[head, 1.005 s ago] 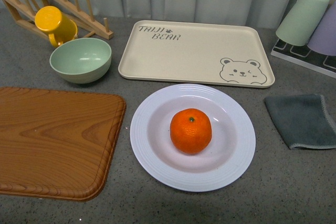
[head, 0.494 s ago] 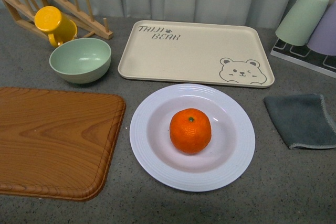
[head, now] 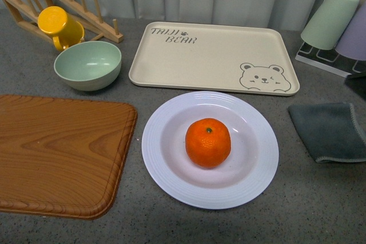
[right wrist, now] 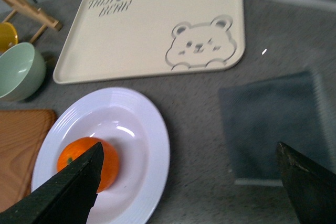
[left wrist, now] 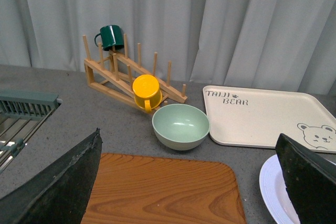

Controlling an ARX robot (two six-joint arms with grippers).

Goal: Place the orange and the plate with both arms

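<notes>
Right, your orange sits dead centre in the well of the plate: bright, dimpled skin, small green stem dot facing up. The plate's white and deep with a ridged rim, flat on the grey counter. Bear tray at its twelve o'clock, wooden board at nine, grey cloth at three. Left gripper: jaws spread wide, holding nothing. Right gripper: likewise wide, gripping nothing.

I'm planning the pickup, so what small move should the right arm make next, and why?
Probably lower the right gripper toward the orange, jaws wide. The orange sits in the middle of the plate, nothing grips it, and the right wrist view has it in sight, while the left wrist view shows only the plate's edge.
</notes>
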